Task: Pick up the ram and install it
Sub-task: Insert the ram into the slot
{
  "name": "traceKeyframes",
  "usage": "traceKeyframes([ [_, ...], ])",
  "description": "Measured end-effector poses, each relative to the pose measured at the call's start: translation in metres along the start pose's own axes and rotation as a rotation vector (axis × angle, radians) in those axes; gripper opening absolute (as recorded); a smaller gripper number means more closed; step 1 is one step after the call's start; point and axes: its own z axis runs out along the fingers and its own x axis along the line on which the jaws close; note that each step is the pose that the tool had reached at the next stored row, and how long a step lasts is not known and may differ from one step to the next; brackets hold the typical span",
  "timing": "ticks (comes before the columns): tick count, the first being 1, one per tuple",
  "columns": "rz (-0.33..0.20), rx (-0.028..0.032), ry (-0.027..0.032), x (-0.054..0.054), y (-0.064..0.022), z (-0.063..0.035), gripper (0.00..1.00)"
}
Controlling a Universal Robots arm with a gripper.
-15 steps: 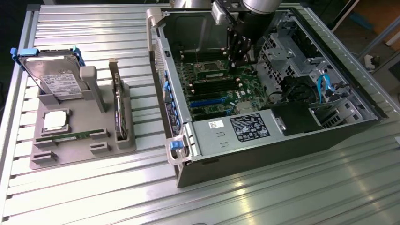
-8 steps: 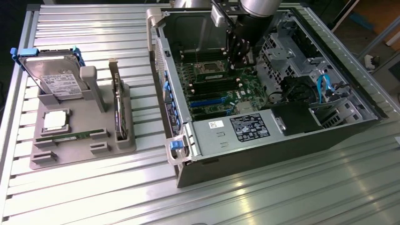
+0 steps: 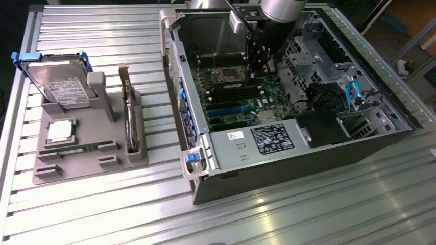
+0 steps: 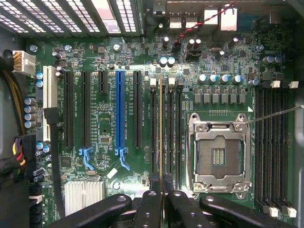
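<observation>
An open computer case (image 3: 293, 168) is seen on the tabletop (image 3: 102, 30), its motherboard (image 4: 104, 47) laid bare. The hand (image 4: 161, 209) is closed narrowly on the ram (image 4: 160, 133), which is held edge-on between its fingers (image 4: 147, 209), just beside the processor socket (image 4: 218, 156).

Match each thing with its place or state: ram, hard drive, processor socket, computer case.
Things: 1 ram; 2 hard drive; 3 processor socket; 4 computer case.
States: A standing in the grey holder; B empty, on the motherboard; C open on the table; D gripped between the fingers.
Pairs: 1-D, 2-A, 3-B, 4-C.
</observation>
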Motion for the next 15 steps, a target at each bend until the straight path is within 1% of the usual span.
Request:
traceKeyframes([
  [9,0.000,0.0000,0.0000,-0.0001,-0.0003,0.0083,0.12],
  [15,0.000,0.0001,-0.0001,0.0006,-0.0002,0.0085,0.12],
])
